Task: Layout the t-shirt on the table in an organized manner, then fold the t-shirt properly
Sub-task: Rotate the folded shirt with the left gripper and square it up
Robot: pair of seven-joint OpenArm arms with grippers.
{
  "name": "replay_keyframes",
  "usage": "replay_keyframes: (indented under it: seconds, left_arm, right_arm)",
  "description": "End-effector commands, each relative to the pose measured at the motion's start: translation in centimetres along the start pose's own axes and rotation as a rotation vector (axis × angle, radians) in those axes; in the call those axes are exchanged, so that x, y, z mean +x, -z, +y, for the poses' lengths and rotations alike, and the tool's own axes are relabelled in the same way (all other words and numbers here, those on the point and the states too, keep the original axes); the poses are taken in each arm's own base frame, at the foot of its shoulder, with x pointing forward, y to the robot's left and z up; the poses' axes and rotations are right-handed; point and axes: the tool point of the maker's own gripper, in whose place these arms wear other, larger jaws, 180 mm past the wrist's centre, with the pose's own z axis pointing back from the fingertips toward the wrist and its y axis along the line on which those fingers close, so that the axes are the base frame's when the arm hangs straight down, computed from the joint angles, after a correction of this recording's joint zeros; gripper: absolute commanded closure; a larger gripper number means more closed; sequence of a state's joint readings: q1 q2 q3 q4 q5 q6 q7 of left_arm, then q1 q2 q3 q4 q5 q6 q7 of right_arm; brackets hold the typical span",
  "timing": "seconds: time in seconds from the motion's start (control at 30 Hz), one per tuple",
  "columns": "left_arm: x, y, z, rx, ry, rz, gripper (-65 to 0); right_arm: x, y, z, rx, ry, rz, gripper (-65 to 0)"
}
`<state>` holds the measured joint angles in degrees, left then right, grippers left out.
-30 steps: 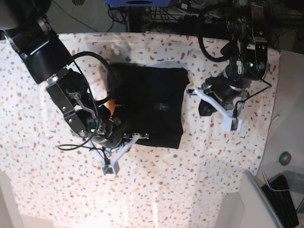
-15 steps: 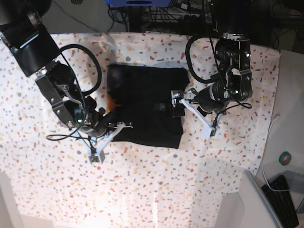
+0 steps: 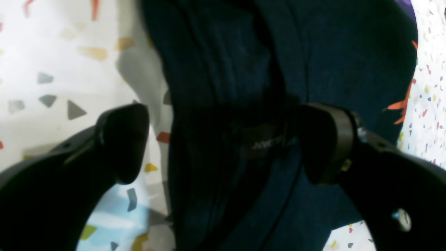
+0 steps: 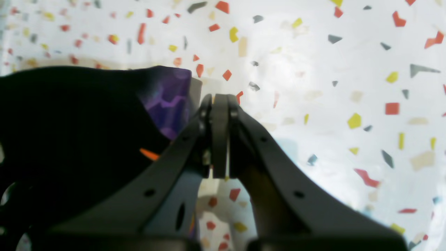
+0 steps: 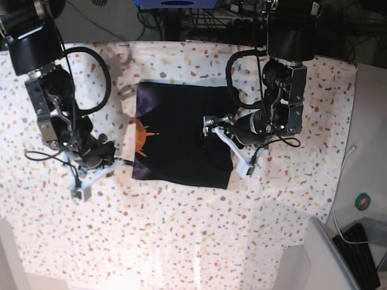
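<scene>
The black t-shirt lies folded into a rectangle on the flecked table. A strip of purple print with an orange figure shows along its left edge. My left gripper is open over the shirt's right edge. In the left wrist view its jaws stand wide apart, one over the black cloth and one over the bare table. My right gripper is left of the shirt, apart from it. In the right wrist view it is shut and empty, beside the shirt's purple corner.
The table's back edge borders dark equipment and cables. A grey bin corner and a keyboard sit off the table at the lower right. Cables hang from both arms.
My right gripper moved left, off the shirt, leaving the print strip exposed on its left edge. My left gripper moved left onto the shirt's right edge.
</scene>
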<state>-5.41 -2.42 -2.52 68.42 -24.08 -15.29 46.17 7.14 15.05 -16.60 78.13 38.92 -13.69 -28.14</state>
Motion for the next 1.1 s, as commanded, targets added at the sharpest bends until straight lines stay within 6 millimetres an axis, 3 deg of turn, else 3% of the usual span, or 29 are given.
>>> replay_keyframes:
  seconds: [0.0,0.13,0.23,0.37,0.53,0.7,0.87,1.07]
  left_arm:
    - [-0.1,0.0,-0.1,-0.001,0.01,0.019,-51.8]
    - [1.2,-0.1,-0.2,-0.002,0.023,0.003,-20.2]
    - [2.3,-0.3,0.1,0.007,0.049,-0.008,0.0]
    - [3.6,0.2,-0.4,0.019,0.235,0.049,0.0]
    - [3.8,1.0,-2.1,0.037,0.618,0.179,0.0]
    - [4.5,1.3,-3.5,0.056,0.938,0.253,0.0]
    - [6.2,2.1,-7.4,-0.008,1.218,0.185,0.0]
    - [6.4,2.5,-10.4,-0.103,1.408,0.115,0.0]
  right_arm:
    - [2.8,-1.0,-0.9,-0.009,-0.005,-0.083,0.0]
    - [4.5,-3.6,-3.5,-0.042,0.041,-0.161,0.0]
    - [5.0,-5.5,-7.3,-0.114,0.121,-0.209,0.0]
    - [3.8,-7.5,-12.5,-0.22,0.209,-0.225,0.0]
    - [1.4,-9.4,-16.4,-0.309,0.262,-0.209,0.0]
    - [0.0,-10.2,-17.7,-0.31,0.25,-0.193,0.0]
    - [-0.6,-10.3,-17.9,-0.317,0.25,-0.181,0.0]
    - [-1.6,-10.5,-18.2,-0.325,0.25,-0.161,0.0]
